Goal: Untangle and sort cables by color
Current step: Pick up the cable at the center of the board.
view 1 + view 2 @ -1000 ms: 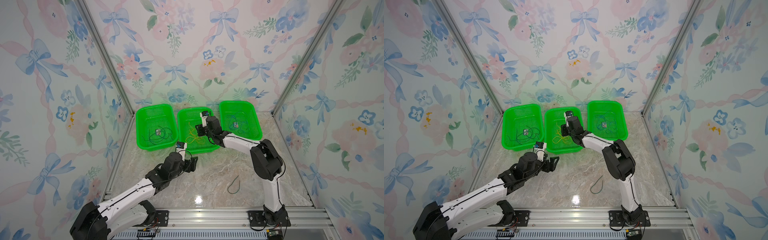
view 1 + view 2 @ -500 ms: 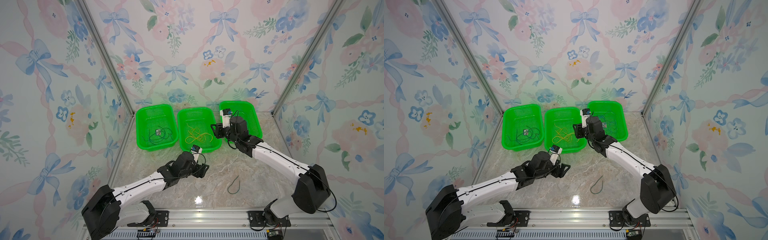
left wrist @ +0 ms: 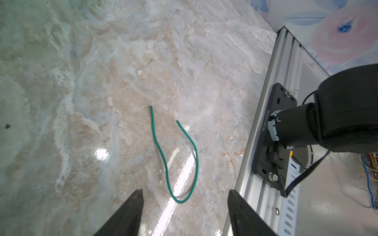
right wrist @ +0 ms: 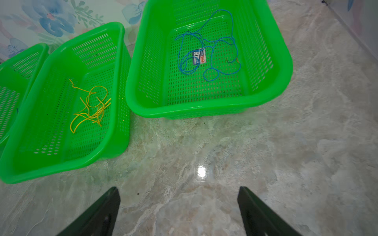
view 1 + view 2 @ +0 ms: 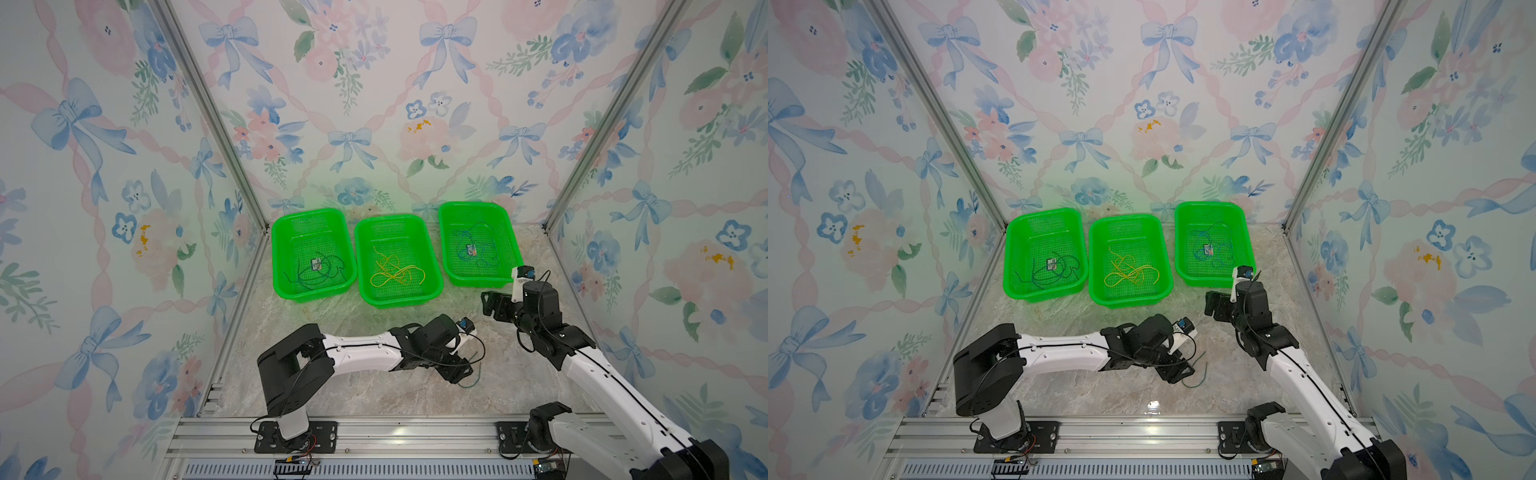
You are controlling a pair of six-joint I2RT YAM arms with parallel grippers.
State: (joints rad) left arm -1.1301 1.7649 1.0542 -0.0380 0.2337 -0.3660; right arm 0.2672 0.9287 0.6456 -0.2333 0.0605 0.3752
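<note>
Down low, the left arm lies stretched almost flat across the worktop [image 5: 374, 399], its forearm reaching toward the robot's right and its wrist tipped downward. The left claw [image 3: 185, 193] stands open and holds nothing. Its fingers straddle the bend of a loose green cable [image 3: 180, 201], which lies in a U on the marble and touches neither. The right arm rises with a bent elbow. The right claw [image 4: 179, 189] is spread wide and empty above bare worktop, just before the right basket [image 5: 473, 205] of blue cables [image 5: 473, 249]. Yellow cables [image 5: 395, 272] fill the middle basket [image 5: 390, 218], and dark green cables [image 5: 320, 270] the left basket [image 5: 313, 214].
</note>
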